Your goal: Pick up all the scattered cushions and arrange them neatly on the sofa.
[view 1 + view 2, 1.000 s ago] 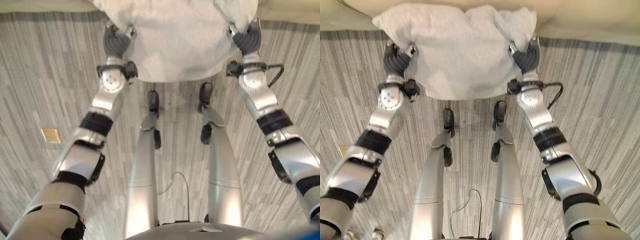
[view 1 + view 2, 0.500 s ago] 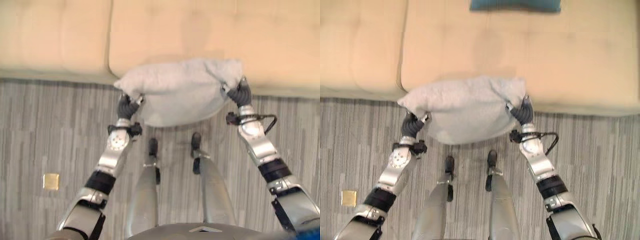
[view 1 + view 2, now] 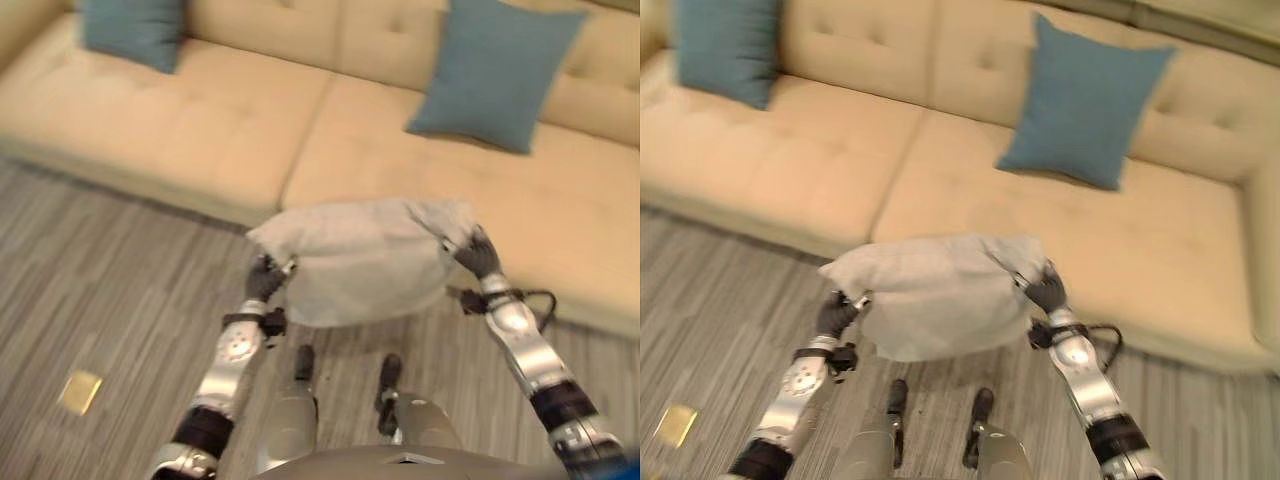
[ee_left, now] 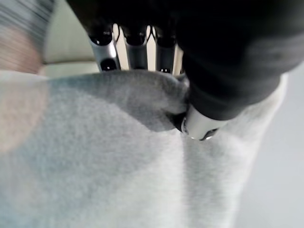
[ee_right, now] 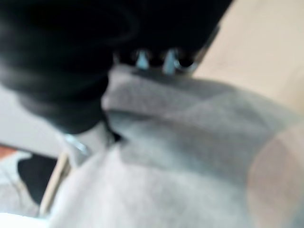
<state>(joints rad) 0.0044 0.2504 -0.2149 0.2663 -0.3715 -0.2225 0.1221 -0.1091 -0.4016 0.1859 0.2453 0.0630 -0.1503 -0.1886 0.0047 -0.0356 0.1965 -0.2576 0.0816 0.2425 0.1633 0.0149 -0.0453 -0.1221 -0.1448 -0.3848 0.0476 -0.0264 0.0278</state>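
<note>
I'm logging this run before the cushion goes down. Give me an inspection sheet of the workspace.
Surface: beige sofa, seat bare at the front.
Job's things: grey cushion held in the air at the sofa's front edge; two teal cushions lean on the backrest.
Clutter: small yellow square on the floor.
Hands: left hand and right hand pinch the grey cushion's opposite ends.
Cables: a black cable loops at the right wrist.
Surroundings: grey striped floor.

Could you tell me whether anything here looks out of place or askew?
Only the grey cushion is out of place: it is off the sofa, held over the floor at the seat's front edge, pinched by the left hand and right hand. The two blue cushions lean against the backrest; the right one sits slightly askew.
</note>
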